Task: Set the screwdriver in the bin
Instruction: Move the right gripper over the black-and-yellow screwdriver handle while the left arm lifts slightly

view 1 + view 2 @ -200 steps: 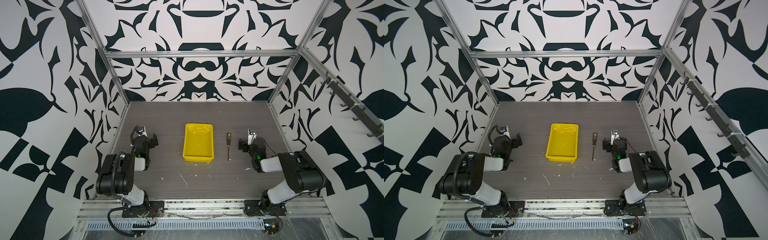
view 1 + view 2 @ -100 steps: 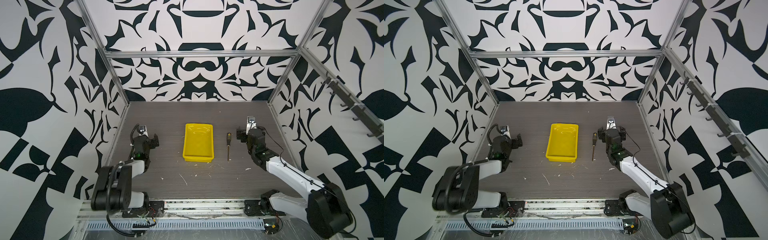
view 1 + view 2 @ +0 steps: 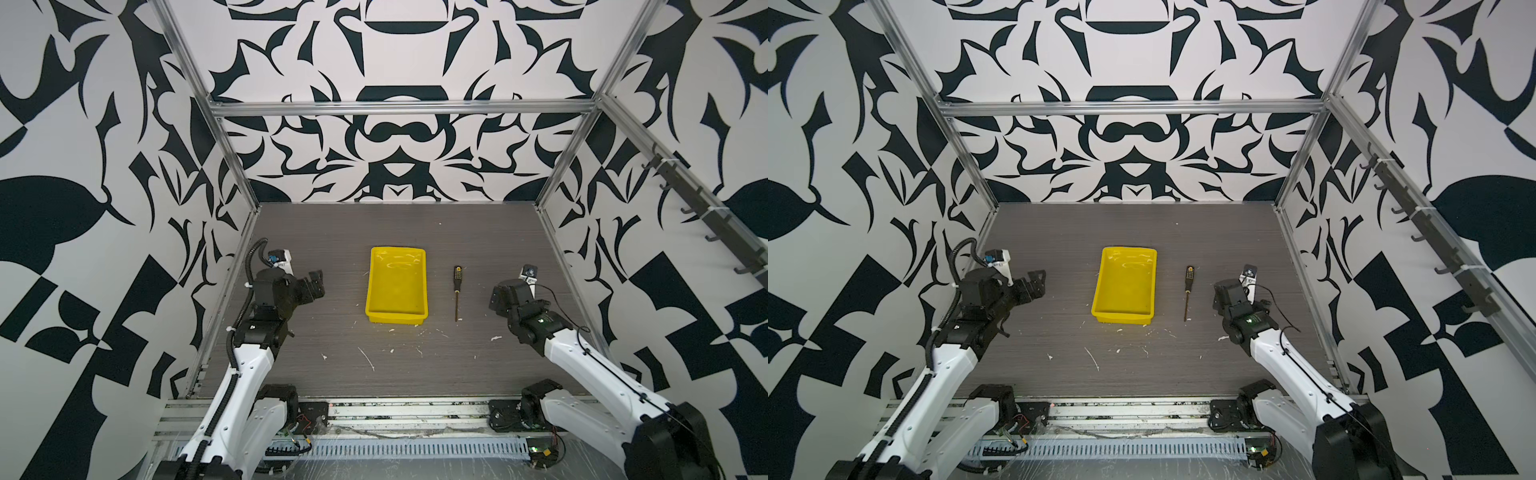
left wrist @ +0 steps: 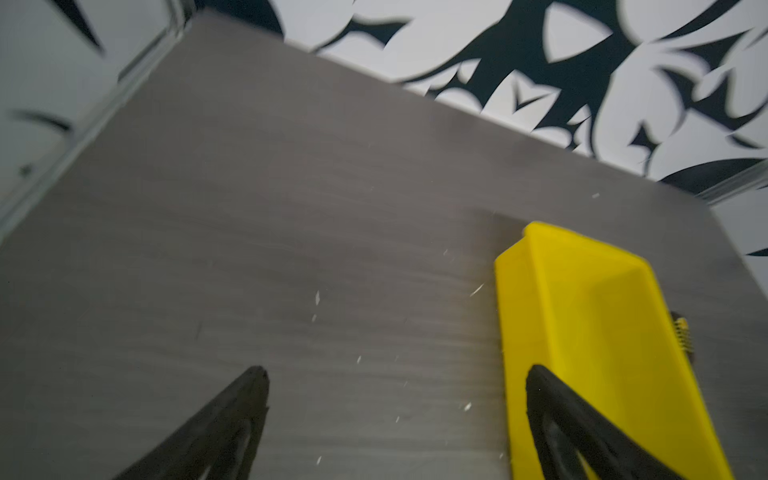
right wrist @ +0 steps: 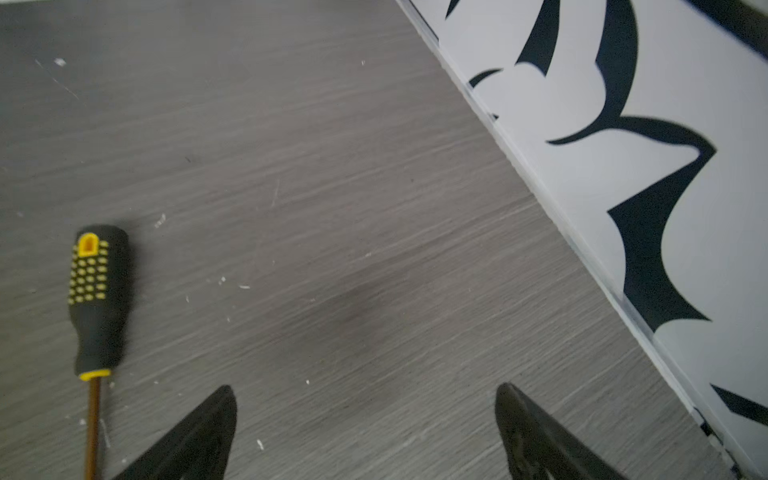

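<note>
Counts first, in both top views: one bin point(image 3: 397, 286), one screwdriver point(image 3: 457, 293) and two arms, all on a single grey wood-grain table point(image 3: 374, 232). The yellow bin sits near the middle of the table with its long side running front to back. The screwdriver lies flat on the table just to the right of the bin, outside it and not touching it, parallel to its long side, with the dotted handle toward the back wall and the thin shaft pointing to the front. The left arm point(image 3: 257, 332) stands well to the left of the bin, and its left gripper point(image 3: 316, 283) points toward the bin with the jaws apart and nothing between them. The right arm point(image 3: 536, 324) stands to the right of the screwdriver, near it but apart; its fingers are hidden under the wrist here. Many small white flecks point(image 3: 368, 357) are scattered in front of the bin. The left wrist view is blurred: two black fingers point(image 4: 249, 399) stand wide apart over bare table, one of them in front of the bin's side wall, and a small piece of the screwdriver's handle shows beyond the bin's far rim. The right wrist view shows the right gripper point(image 5: 365, 419) spread wide with nothing in it, its two fingers over bare table, and the one screwdriver lies just outside that gap, beside one finger, untouched.
</note>
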